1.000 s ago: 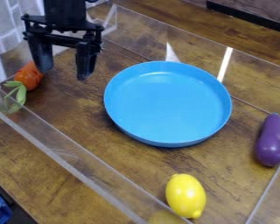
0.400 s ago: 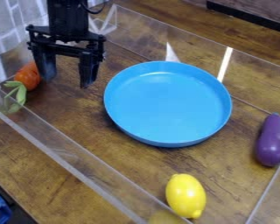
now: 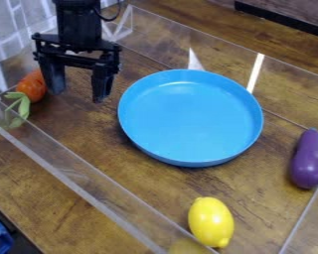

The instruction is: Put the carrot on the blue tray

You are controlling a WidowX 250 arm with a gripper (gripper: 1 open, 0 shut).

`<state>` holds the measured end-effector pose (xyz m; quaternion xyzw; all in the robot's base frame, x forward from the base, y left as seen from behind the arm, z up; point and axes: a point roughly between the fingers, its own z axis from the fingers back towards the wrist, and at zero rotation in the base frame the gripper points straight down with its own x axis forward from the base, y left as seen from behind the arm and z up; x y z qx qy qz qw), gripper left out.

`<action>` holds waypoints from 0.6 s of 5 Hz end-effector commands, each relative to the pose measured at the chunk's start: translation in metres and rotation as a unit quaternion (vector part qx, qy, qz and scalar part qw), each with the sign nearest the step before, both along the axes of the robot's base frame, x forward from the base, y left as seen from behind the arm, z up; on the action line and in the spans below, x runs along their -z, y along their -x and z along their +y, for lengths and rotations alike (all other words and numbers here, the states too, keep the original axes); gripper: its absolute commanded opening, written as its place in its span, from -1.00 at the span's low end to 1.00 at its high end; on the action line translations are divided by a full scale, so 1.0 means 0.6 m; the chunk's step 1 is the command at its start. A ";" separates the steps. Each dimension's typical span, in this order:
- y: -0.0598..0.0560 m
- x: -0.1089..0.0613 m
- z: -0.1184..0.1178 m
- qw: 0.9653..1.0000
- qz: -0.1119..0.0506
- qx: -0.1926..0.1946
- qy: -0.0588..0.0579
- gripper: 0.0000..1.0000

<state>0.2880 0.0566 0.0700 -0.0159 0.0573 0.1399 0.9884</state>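
The carrot point(image 3: 29, 87) lies at the left edge of the wooden table, orange with its pale green top point(image 3: 15, 105) pointing toward the front; a clear plastic wall partly blurs it. My black gripper point(image 3: 77, 88) hangs open just to the carrot's right, fingers pointing down, one fingertip point(image 3: 52, 84) near the carrot and the other point(image 3: 102, 92) toward the tray. Nothing is between the fingers. The blue tray point(image 3: 191, 117) sits in the middle of the table, round with a low rim and nothing in it.
A yellow lemon point(image 3: 211, 221) lies near the front edge, and a purple eggplant point(image 3: 306, 159) at the right. Clear plastic walls point(image 3: 69, 174) enclose the table at the front left and the back.
The gripper has shifted slightly lower and to the right, staying open. The carrot, tray, lemon and eggplant have not moved.
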 end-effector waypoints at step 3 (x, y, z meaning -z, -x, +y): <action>-0.017 -0.014 -0.004 0.999 -0.022 0.014 -0.022 1.00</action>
